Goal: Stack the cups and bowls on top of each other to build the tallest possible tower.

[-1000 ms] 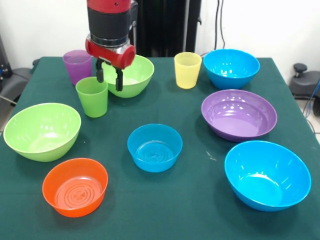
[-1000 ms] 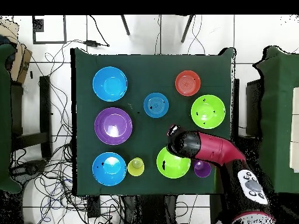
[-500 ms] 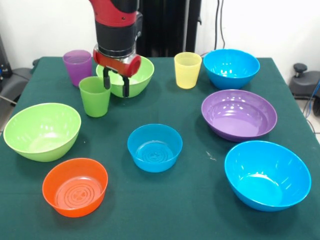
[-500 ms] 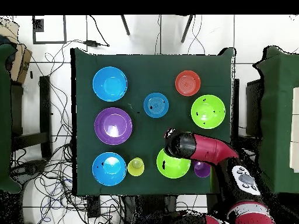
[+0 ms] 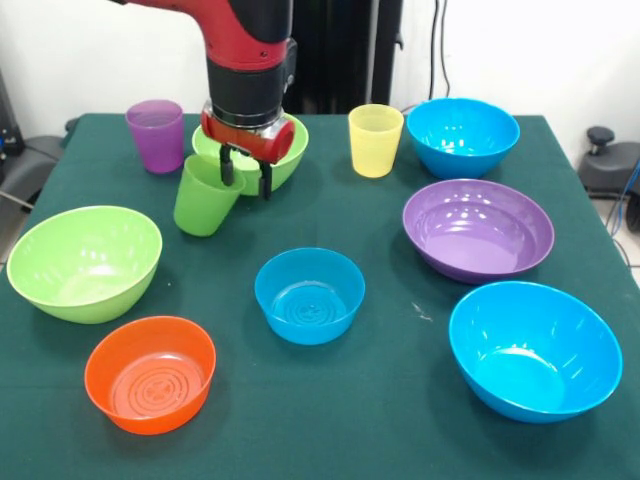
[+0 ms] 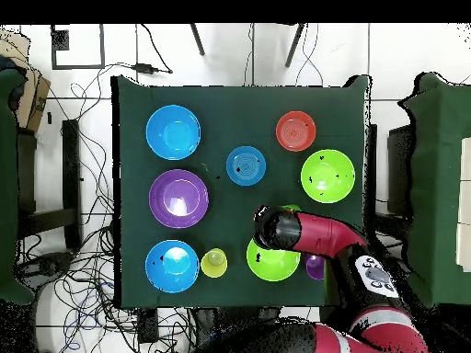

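My gripper [image 5: 246, 176] is open at the green cup [image 5: 205, 200]. One finger is inside the cup's rim and the cup leans, top to the right. A lime bowl [image 5: 288, 150] sits right behind the gripper. The purple cup [image 5: 156, 134] and yellow cup [image 5: 375, 140] stand upright at the back. The small blue bowl [image 5: 309, 295] is at centre, the orange bowl [image 5: 150, 373] front left, and the other lime bowl [image 5: 84, 262] left. No tower shows; every piece stands singly. In the overhead view the arm [image 6: 308, 234] covers the gripper.
The wide purple bowl [image 5: 478, 229] and two large blue bowls [image 5: 462, 136] [image 5: 534, 349] fill the right side of the green table [image 5: 390, 420]. Cables lie on the floor round the table in the overhead view [image 6: 92, 276].
The gripper has moved right and slightly lower, from beside the green cup to over its rim. The cup, upright before, now leans and has shifted right.
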